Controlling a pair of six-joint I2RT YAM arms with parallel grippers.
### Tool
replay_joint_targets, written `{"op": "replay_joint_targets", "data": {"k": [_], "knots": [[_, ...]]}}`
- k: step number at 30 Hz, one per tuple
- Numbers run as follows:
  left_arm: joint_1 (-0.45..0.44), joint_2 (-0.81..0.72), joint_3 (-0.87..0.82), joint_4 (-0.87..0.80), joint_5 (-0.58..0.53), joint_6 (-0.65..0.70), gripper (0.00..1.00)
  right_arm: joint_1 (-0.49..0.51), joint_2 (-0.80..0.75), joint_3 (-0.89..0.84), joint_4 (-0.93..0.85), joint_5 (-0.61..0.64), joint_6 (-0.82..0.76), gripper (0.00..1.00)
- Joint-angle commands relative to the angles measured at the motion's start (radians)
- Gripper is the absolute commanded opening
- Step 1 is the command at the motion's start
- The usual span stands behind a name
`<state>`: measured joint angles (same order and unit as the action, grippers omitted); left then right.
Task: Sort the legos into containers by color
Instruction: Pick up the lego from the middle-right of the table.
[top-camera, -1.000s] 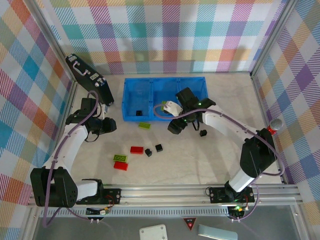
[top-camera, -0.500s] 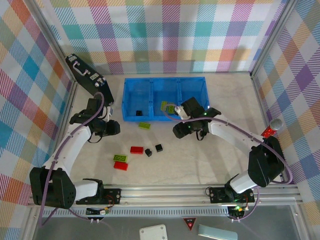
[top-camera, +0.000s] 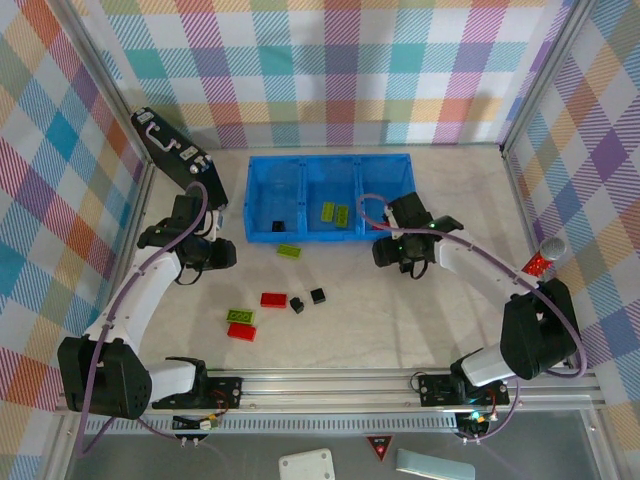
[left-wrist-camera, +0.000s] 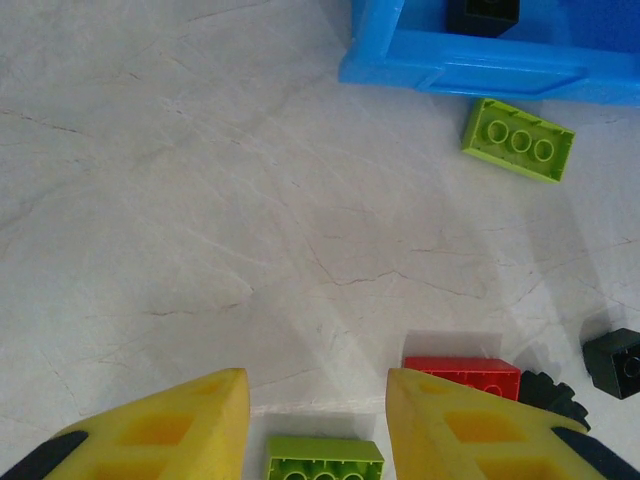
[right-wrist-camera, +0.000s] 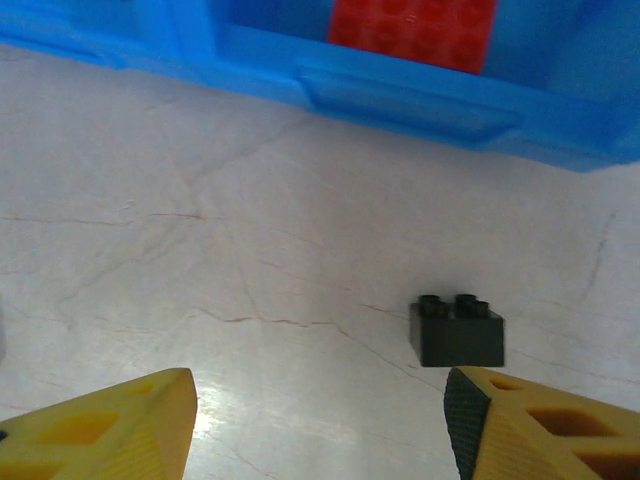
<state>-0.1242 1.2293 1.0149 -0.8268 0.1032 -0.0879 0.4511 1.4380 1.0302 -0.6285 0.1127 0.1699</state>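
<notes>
Right end effector (right-wrist-camera: 320, 395) stands apart, empty — black lego (right-wrist-camera: 456, 328) lies on the surface (right-wrist-camera: 200, 230) just beside it, near the blue tray (right-wrist-camera: 400, 100). Left end effector (left-wrist-camera: 318, 395) also apart & empty, over a lime lego (left-wrist-camera: 325, 460).

Robot lab test cell: marble-look tabletop (top-camera: 420, 320) boxed in by plaid fabric walls (top-camera: 330, 70), aluminium frame rail (top-camera: 330, 380) at the near edge, left arm (top-camera: 125, 305) and right arm (top-camera: 470, 265) bolted there, cables exposed.
</notes>
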Motion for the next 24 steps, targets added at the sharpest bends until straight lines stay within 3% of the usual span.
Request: {"op": "replay_joint_targets", "data": {"k": [1, 13, 24], "knots": [[-0.009, -0.003, 0.026, 0.018, 0.013, 0.003, 0.41, -0.032, -0.036, -0.032, -0.012, -0.014, 0.034, 0.67], [-0.014, -0.010, -0.019, 0.037, 0.012, 0.001, 0.41, -0.120, 0.030, -0.055, -0.013, -0.100, 0.017, 0.68], [-0.014, 0.008, -0.025, 0.057, 0.010, 0.023, 0.40, -0.133, 0.171, -0.002, -0.025, 0.007, 0.004, 0.58]]}}
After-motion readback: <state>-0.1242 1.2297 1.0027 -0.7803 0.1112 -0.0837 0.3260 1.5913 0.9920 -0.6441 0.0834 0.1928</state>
